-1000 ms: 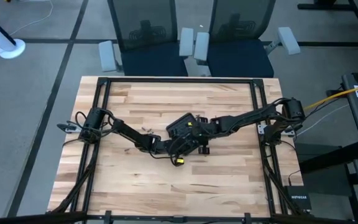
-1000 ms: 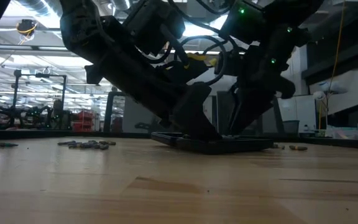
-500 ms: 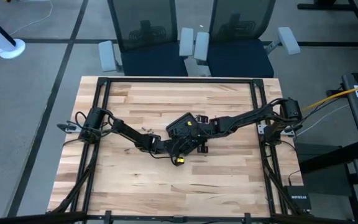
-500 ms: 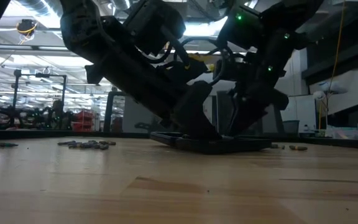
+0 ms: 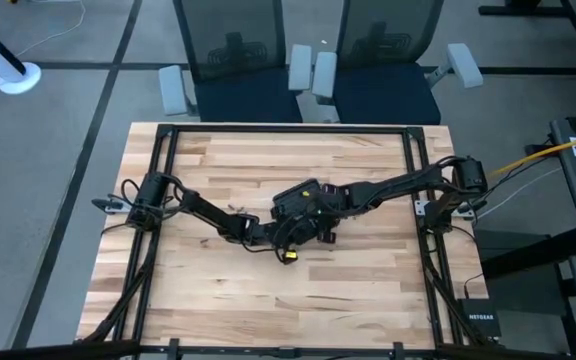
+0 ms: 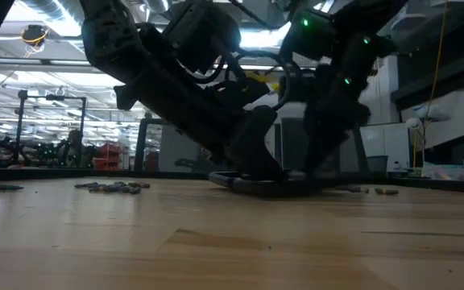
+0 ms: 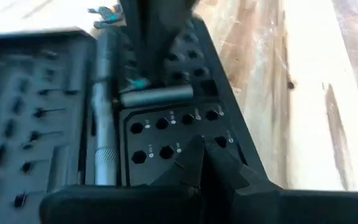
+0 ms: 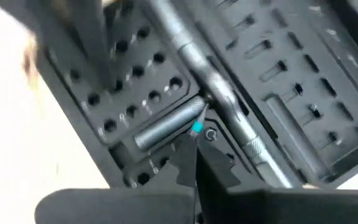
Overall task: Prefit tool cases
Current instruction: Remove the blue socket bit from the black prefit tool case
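Note:
The black tool case (image 5: 300, 203) lies open at the table's middle, both halves flat on the wood. Its holed tray (image 7: 166, 134) faces up. A silver driver (image 7: 104, 124) and a short silver cylinder (image 7: 157, 95) lie in it. My left gripper (image 7: 197, 155), coming from the table's left, is shut on the tray's near part. My right gripper (image 8: 195, 148), coming from the right and pointing steeply down, is shut at a small teal-marked bit (image 8: 196, 128) by the cylinder's end. My left gripper rests its shut fingertips (image 6: 258, 161) on the holed tray's edge part (image 7: 194, 140), slanting down from the table's left. The case stays flat on the table under them. My right gripper meets the teal-marked bit (image 7: 138, 83) only at its fingers' free ends, from above and pointing down. The bit sits low in the case at the silver cylinder's end (image 8: 188, 115). Whether it is pinched or only touched, I cannot tell.
Loose dark bits lie on the wood left of the case (image 6: 115, 187), at the far left (image 6: 6, 187) and right of it (image 6: 377, 191). A black NETGEAR box (image 5: 480, 322) sits off the table's right near corner. Two chairs (image 5: 313, 70) stand beyond the far edge.
My right gripper has shut and has shifted a little toward the table's far edge over the case, rolling slightly. In the low view the case now shows shorter, its right end drawn in. My left gripper has kept still.

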`<state>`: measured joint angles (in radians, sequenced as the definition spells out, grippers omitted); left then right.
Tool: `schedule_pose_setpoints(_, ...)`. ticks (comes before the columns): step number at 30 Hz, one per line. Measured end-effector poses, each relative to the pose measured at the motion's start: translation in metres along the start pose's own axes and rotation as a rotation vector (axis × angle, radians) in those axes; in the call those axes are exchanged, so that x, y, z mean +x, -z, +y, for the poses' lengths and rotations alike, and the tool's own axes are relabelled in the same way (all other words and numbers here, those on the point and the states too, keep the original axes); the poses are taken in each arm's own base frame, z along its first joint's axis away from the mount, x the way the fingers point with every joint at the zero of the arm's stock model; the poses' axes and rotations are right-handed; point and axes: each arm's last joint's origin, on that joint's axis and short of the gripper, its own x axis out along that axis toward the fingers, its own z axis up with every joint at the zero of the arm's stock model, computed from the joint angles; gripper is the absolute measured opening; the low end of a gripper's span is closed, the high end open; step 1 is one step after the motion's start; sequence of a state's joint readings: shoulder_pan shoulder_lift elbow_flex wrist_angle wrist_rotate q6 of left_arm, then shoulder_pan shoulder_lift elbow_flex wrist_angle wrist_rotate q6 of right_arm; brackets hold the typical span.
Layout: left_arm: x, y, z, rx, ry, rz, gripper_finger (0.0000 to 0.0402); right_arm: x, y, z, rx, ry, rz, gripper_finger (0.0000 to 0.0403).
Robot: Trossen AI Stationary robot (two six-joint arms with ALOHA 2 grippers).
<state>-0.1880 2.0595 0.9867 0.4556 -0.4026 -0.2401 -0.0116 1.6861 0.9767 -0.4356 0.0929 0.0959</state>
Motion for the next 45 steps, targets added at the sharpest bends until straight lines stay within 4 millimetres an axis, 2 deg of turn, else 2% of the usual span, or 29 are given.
schedule_pose_setpoints(3, 0.0, 0.0, 0.001, -0.01, 0.0, 0.006, 0.0, -0.017, -0.008, -0.013, 0.042, 0.039, -0.051, 0.0001)
schedule_pose_setpoints(8, -0.001, 0.001, -0.002, -0.013, 0.013, 0.01, 0.0, -0.033, -0.007, -0.036, 0.129, 0.047, -0.059, 0.0001)
schedule_pose_setpoints(12, -0.002, 0.002, -0.005, -0.003, 0.017, 0.013, 0.0, -0.034, 0.002, -0.053, 0.171, 0.135, 0.028, 0.0001)
schedule_pose_setpoints(19, -0.005, 0.005, -0.011, 0.014, 0.023, 0.024, 0.0, -0.03, 0.01, -0.074, 0.295, 0.188, 0.039, 0.0004)
schedule_pose_setpoints(22, -0.006, 0.006, -0.013, 0.02, 0.029, 0.026, 0.0, -0.029, 0.009, -0.08, 0.307, 0.126, 0.024, 0.0025)
schedule_pose_setpoints(25, -0.007, 0.006, -0.016, 0.025, 0.035, 0.026, 0.0, -0.027, 0.011, -0.084, 0.287, 0.072, 0.035, 0.0068)
schedule_pose_setpoints(32, -0.008, 0.007, -0.017, 0.065, 0.039, 0.026, 0.0, -0.029, 0.004, -0.077, 0.203, 0.047, 0.002, 0.019)
schedule_pose_setpoints(36, -0.008, 0.007, -0.017, 0.073, 0.04, 0.026, 0.0, -0.029, 0.005, -0.065, 0.128, 0.034, 0.021, 0.0234)
schedule_pose_setpoints(41, -0.008, 0.007, -0.017, 0.074, 0.042, 0.027, 0.0, -0.029, 0.002, -0.048, 0.063, 0.039, 0.009, 0.0247)
schedule_pose_setpoints(45, -0.008, 0.007, -0.017, 0.077, 0.042, 0.028, 0.0, -0.03, -0.003, -0.027, -0.003, -0.067, -0.049, 0.0235)
